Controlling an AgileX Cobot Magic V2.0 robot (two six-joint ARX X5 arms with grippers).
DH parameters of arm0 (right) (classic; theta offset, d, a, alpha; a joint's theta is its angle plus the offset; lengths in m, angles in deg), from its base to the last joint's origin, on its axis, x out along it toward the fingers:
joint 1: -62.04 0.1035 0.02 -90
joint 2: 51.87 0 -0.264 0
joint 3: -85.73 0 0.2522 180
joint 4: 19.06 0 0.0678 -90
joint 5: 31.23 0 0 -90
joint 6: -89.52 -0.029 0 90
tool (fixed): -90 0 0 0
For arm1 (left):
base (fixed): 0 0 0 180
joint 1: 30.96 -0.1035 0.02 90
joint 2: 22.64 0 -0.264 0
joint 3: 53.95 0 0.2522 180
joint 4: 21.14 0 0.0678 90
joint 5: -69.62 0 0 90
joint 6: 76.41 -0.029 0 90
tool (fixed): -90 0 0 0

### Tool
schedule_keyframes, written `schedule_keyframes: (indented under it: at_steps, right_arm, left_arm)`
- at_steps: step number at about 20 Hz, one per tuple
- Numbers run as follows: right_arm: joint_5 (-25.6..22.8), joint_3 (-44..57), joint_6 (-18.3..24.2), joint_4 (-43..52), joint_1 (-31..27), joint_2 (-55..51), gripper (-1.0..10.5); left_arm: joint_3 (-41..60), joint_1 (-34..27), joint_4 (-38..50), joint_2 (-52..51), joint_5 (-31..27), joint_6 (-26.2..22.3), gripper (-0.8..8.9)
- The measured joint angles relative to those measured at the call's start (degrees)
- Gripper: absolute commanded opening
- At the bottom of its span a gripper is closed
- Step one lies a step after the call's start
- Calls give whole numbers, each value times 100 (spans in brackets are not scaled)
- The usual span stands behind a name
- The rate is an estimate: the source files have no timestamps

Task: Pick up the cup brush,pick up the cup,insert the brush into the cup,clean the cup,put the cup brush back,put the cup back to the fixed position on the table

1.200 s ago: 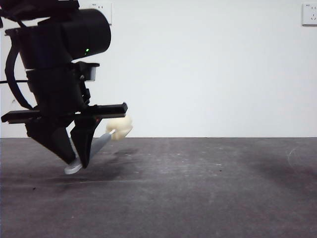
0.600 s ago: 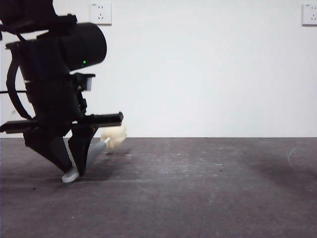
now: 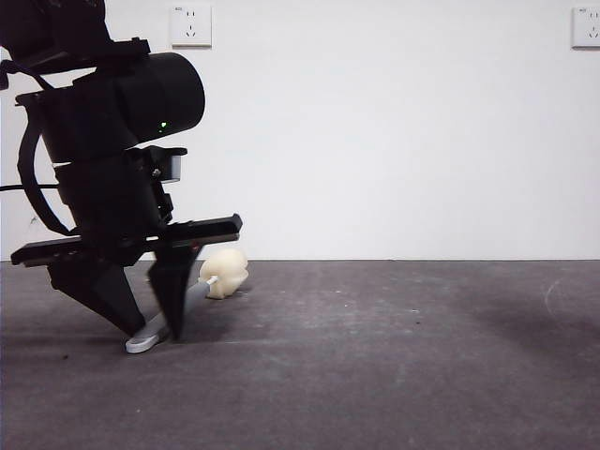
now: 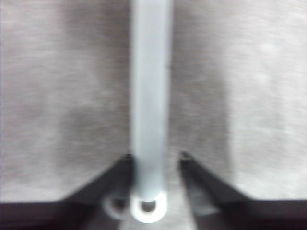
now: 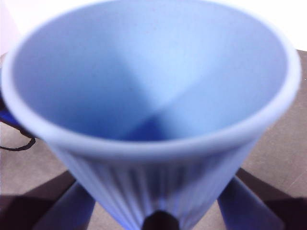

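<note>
- Brush (image 3: 208, 283) position: we see the cup brush lying low on the worktop (image 3: 394, 356), its grey handle slanting down to the looped end, which touches the surface, and its cream sponge head (image 3: 226, 272) resting at the far side, near the wall.
- Left hand (image 3: 150, 328): in the left wrist view its two jaws stand either side of the handle (image 4: 149, 96) with a sliver of worktop showing between the right jaw and the handle, so we read them as parted and not gripping. We judge the low, straddling pose serves to lay the brush flat so it does not drop or roll.
- Right hand: its jaws show on either side of the blue ribbed cup (image 5: 153, 120), which fills the right wrist view mouth-up; we cannot tell how firmly they grip. The front view shows neither this arm nor the cup, so the cup appears to be held clear of the brush area.
- Judgement: brush return looks nearly done; cup replacement is not yet done.
</note>
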Motion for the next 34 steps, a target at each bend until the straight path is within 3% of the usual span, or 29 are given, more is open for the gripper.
schedule_keyframes:
  at_steps: [4, 8, 18, 26, 34]
  right_arm:
    - [0, 0, -90, 22, 0, 295, -17]
    - [-4, 0, -77, 743, -7, 898, -17]
    - [-264, 0, 691, 2918, -741, 3322, -17]
    - [450, 0, 669, 3954, -1512, 4859, -17]
    - [1233, 1252, 479, 5805, -2214, 5108, -17]
  left_arm:
    - [-31, 42, 42, -17, 216, -267, 413]
    - [33, 7, -262, -299, 173, -599, 413]
    - [37, 7, -833, -3185, 153, -1379, 412]
    - [37, 7, -1690, -5121, 149, -1464, 411]
    - [37, 7, -2004, -5488, 136, -1462, 409]
